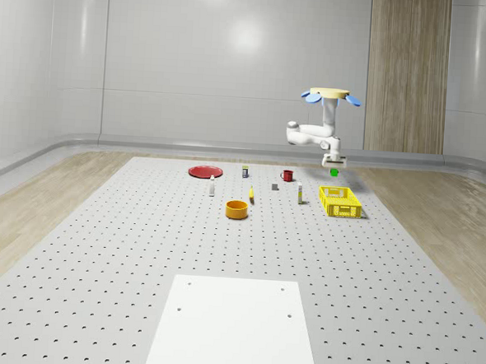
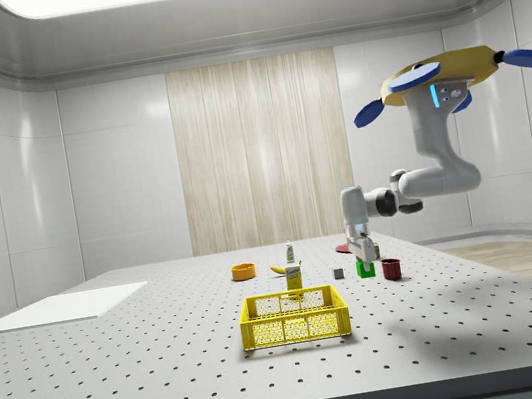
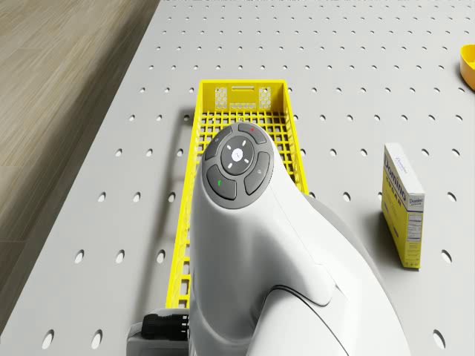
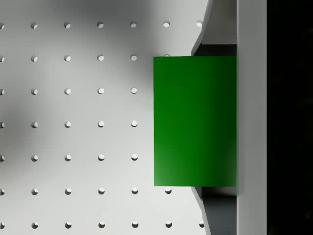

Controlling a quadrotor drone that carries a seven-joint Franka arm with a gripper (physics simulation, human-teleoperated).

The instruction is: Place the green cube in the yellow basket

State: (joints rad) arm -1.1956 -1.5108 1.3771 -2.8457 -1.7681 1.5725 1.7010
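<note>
Whole-scene view first: drone (image 1: 329, 94) hovers in the air above the perforated table (image 1: 99, 247), beyond the far end of the yellow basket (image 1: 339, 202). Its white arm (image 1: 312, 135) bends down to the gripper (image 1: 335, 167), which clasps the green cube (image 1: 334, 172) well above the tabletop, near the basket but not over its middle. Elsewhere on the table stand a red plate (image 1: 204, 171), an orange bowl (image 1: 237, 209) and a red mug (image 1: 287, 176).

Side view: the drone (image 2: 442, 80) hovers high at this view's right, the arm (image 2: 415, 183) reaching toward the left. The gripper (image 2: 364, 263) points downward with the cube (image 2: 366, 268) pinched between its fingers; the cube reads as a small, plain, bright green block. It hangs above the table, farther back than the basket (image 2: 295, 317) and toward the side view's right of it. The mug (image 2: 391, 268) stands just beside it in this picture.

Drone view: the arm (image 3: 252, 237) covers much of the basket (image 3: 241, 111), a slatted yellow crate; a yellow box (image 3: 404, 204) stands on the table beside it.

Wrist view: the cube (image 4: 194, 121) shows one flat, unmarked, deep green face, lighter toward one corner, pressed against a finger (image 4: 252, 117), with the table (image 4: 73, 122) behind.
</note>
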